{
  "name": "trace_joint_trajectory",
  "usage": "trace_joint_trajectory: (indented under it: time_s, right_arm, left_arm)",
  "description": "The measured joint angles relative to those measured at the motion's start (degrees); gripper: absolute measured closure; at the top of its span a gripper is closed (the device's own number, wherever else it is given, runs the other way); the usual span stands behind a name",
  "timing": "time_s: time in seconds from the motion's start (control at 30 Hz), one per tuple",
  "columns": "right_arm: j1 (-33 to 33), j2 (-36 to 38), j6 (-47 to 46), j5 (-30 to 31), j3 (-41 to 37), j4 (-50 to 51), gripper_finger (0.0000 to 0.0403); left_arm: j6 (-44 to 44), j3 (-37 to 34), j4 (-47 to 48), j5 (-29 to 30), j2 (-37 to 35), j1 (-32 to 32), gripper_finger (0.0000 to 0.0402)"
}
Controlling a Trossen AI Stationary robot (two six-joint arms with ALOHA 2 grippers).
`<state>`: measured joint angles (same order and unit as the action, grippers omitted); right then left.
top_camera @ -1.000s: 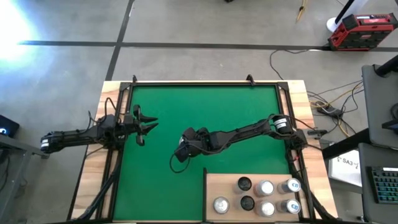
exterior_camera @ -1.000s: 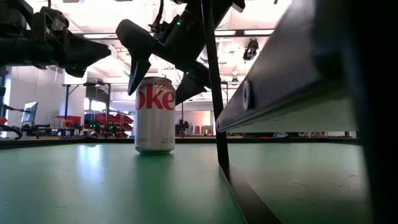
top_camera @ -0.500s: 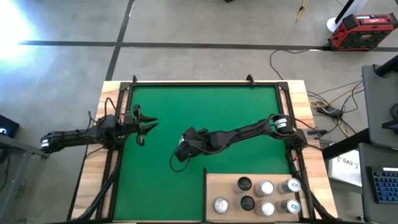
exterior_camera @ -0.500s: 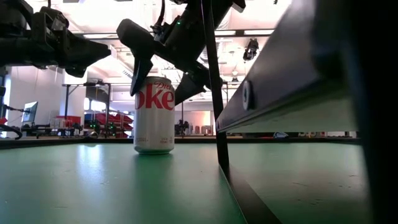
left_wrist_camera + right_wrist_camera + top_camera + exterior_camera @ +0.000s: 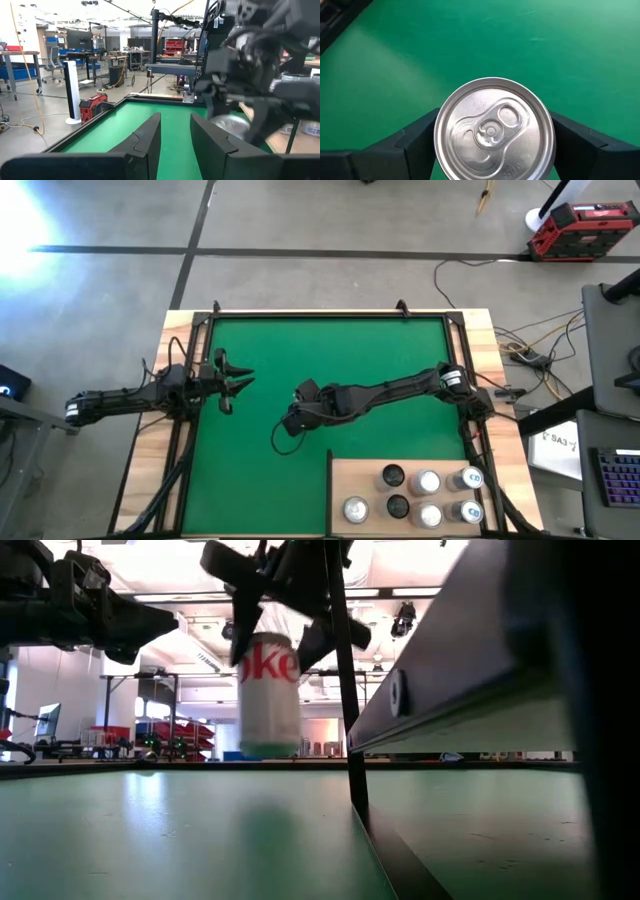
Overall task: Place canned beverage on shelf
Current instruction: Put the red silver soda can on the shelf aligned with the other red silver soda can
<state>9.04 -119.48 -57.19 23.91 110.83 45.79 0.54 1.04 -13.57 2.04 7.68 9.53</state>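
Green mat (image 5: pixel 260 360) under bright workshop lights: right gripper (image 5: pixel 285 615) pinches the upright Diet Coke can (image 5: pixel 270 695) clear above it, mid-table, beside the plywood shelf (image 5: pixel 352 477) holding cans; left gripper (image 5: pixel 232 380), nearly pressed together, hovers at left edge.

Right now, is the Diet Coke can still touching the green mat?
Apart. The low view shows the can hanging clear of the green mat, background visible beneath its base, with the right gripper clamped on its top.
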Motion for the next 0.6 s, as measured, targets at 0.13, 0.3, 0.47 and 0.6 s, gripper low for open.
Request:
trace_joint_trajectory:
  time_s: [0.13, 0.3, 0.47, 0.6]
  right_arm:
    - [-0.2, 0.0, -0.4, 1.6, 4.8, 8.6, 0.0101]
    - [-0.4, 0.1, -5.0, 1.7, 10.0, 16.6, 0.0108]
    - [-0.3, 0.1, -7.6, 1.8, 14.5, 23.0, 0.0111]
    - [-0.3, 0.2, -11.5, 1.8, 17.8, 29.3, 0.0111]
  left_arm:
    - [0.0, 0.0, 0.0, 0.0, 0.0, 0.0, 0.0313]
    - [0.0, 0.0, 0.0, 0.0, 0.0, 0.0, 0.0313]
    - [0.0, 0.0, 0.0, 0.0, 0.0, 0.0, 0.0313]
    - [0.0, 0.0, 0.0, 0.0, 0.0, 0.0, 0.0313]
